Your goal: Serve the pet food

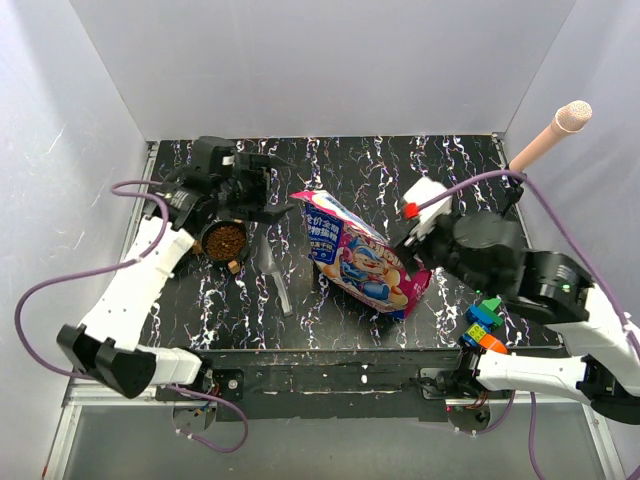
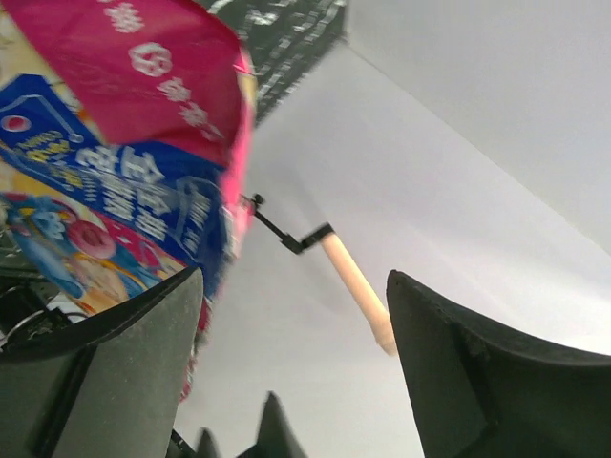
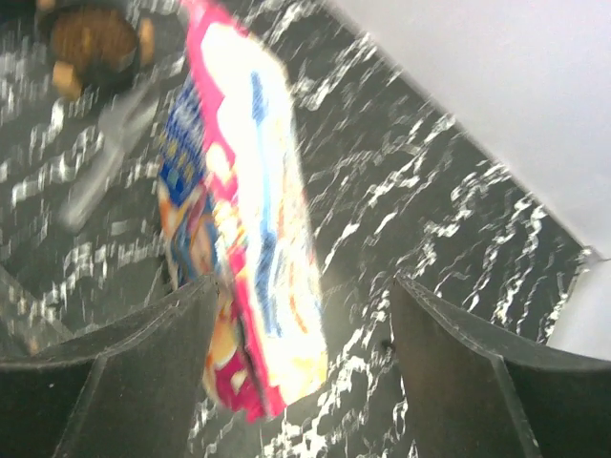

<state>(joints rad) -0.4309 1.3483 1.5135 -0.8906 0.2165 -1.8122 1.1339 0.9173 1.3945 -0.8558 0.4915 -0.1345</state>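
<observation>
The pet food (image 1: 225, 241) is a brown grainy heap in a small dark bowl (image 1: 207, 250) at the left of the table; it also shows blurred as pet food (image 3: 94, 40) at the top left of the right wrist view. The magenta-and-blue cat bag (image 1: 355, 250) lies across the middle of the table. My left gripper (image 1: 268, 190) hangs beside the bag's upper end, open (image 2: 294, 277), with only the bag (image 2: 115, 143) off to its right. My right gripper (image 1: 408, 240) is at the bag's lower right end, open (image 3: 304, 280), and the bag (image 3: 248, 219) lies near its left finger, free.
A grey scoop (image 1: 275, 265) lies between bowl and bag. Colourful toy blocks (image 1: 482, 325) sit at the near right edge by the right arm. A tan pole (image 1: 550, 135) sticks in from the back right corner. White walls close in three sides.
</observation>
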